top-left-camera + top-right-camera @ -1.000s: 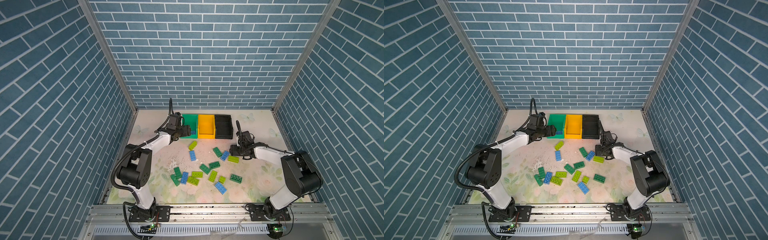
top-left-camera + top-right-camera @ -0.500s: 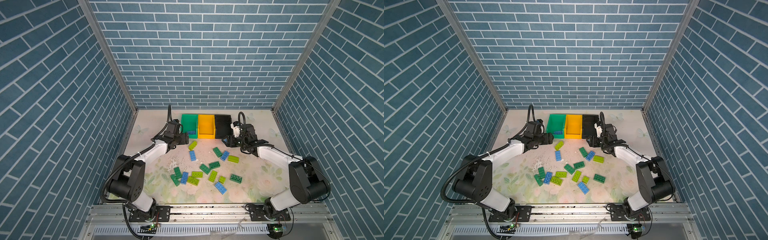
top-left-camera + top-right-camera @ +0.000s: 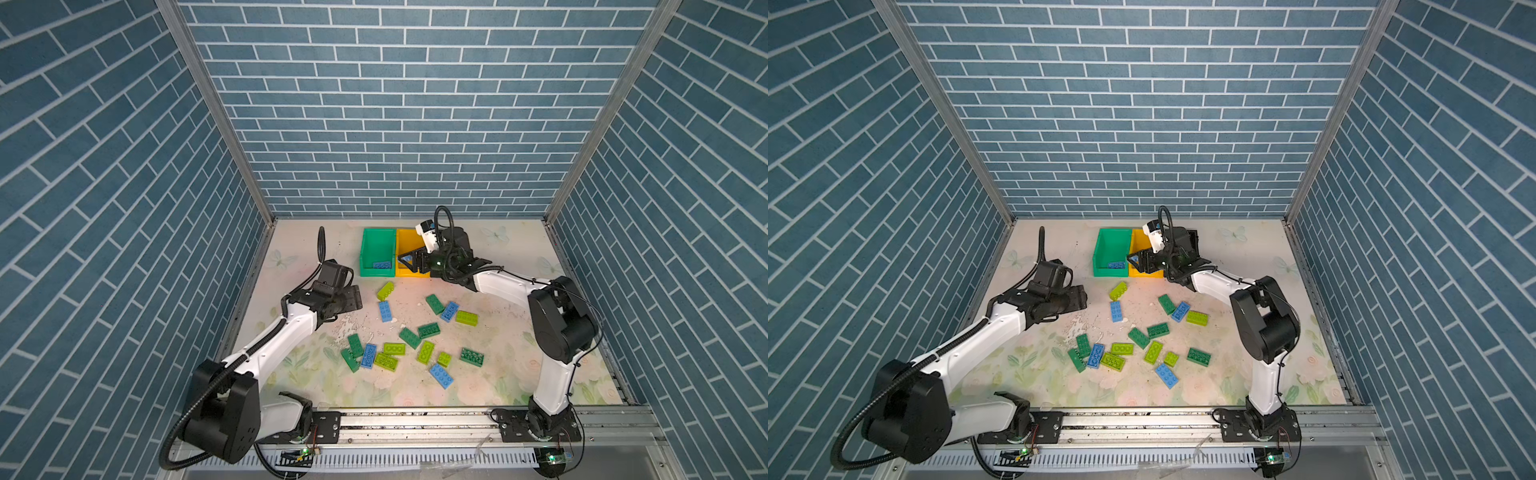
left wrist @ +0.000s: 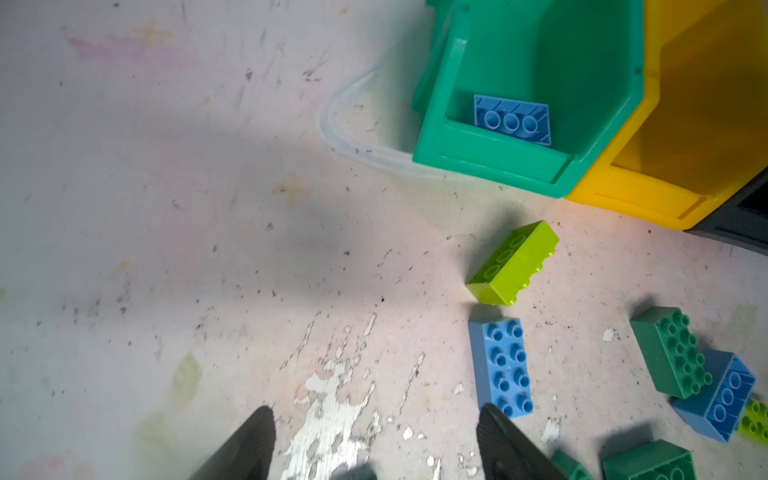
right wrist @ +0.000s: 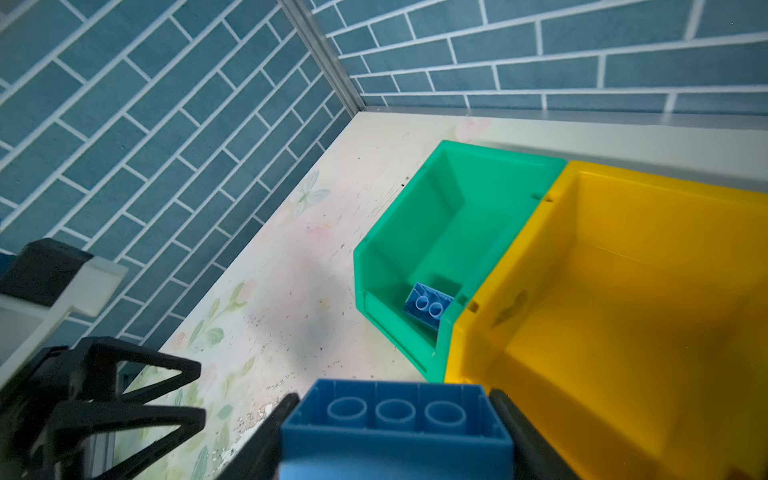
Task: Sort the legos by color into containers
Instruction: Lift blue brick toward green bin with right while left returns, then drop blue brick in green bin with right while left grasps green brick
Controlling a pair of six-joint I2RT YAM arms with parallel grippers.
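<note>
My right gripper (image 5: pixel 392 411) is shut on a light blue lego (image 5: pixel 395 424), held hollow side up. In both top views it hangs at the front of the yellow container (image 3: pixel 405 243) (image 3: pixel 1138 241), close to the green container (image 3: pixel 377 249) (image 5: pixel 449 216). Another blue lego (image 4: pixel 513 120) (image 5: pixel 430 307) lies inside the green container. The black container (image 4: pixel 744 224) is mostly hidden behind the right arm. My left gripper (image 4: pixel 376 436) (image 3: pixel 353 301) is open and empty, low over the table. A blue lego (image 4: pixel 503 365) lies by its fingertip, a lime lego (image 4: pixel 513 264) just beyond.
Several blue, dark green and lime legos (image 3: pixel 415 336) lie scattered across the middle of the flowered table. A faint pale curved mark shows on the table beside the green container. Blue brick walls close three sides, and a metal rail (image 3: pixel 415 415) runs along the front.
The right arm carried the blue lego from the pile up to the fronts of the yellow and green containers. The left arm drew back from the green container toward the loose legos.
</note>
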